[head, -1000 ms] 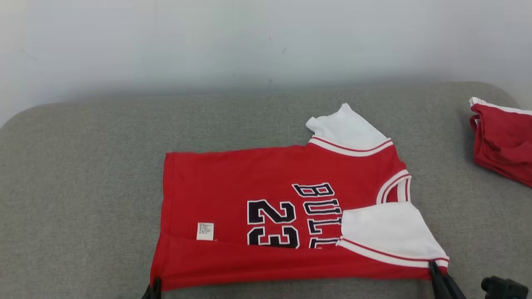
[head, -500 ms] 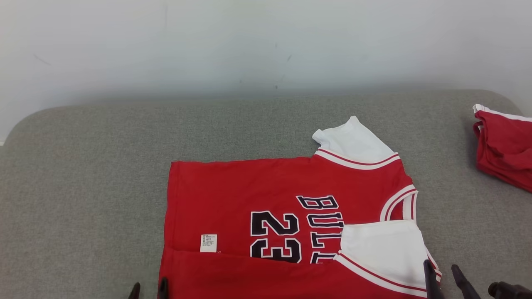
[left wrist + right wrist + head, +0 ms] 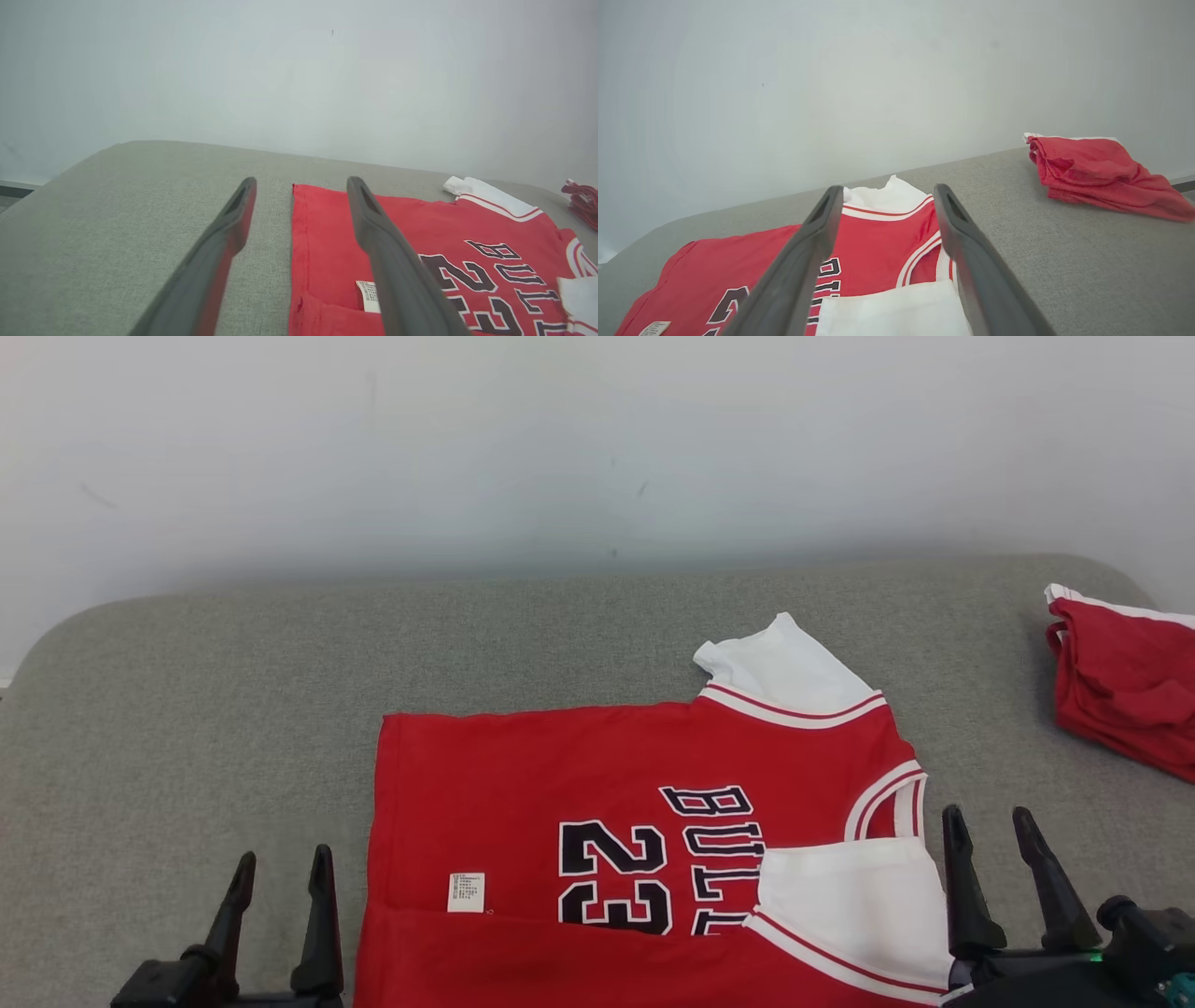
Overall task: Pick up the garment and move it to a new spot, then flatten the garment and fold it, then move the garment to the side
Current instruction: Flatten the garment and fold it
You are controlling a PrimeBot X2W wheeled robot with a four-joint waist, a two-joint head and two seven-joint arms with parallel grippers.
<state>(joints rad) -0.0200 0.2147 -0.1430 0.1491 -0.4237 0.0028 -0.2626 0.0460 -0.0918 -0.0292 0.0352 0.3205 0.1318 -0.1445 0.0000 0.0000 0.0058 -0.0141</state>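
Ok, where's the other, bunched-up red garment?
The bunched red garment lies at the head view's right edge on the grey cushion, apart from the jersey and beyond the right end effector.

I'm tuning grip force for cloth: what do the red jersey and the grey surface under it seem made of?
The red jersey looks like thin, matte knit fabric, perhaps cotton or polyester: it lies limp with a soft fold and stitched hem. The grey surface looks like coarse woven upholstery, matte and heathered, probably padded, judging by its rounded corners.
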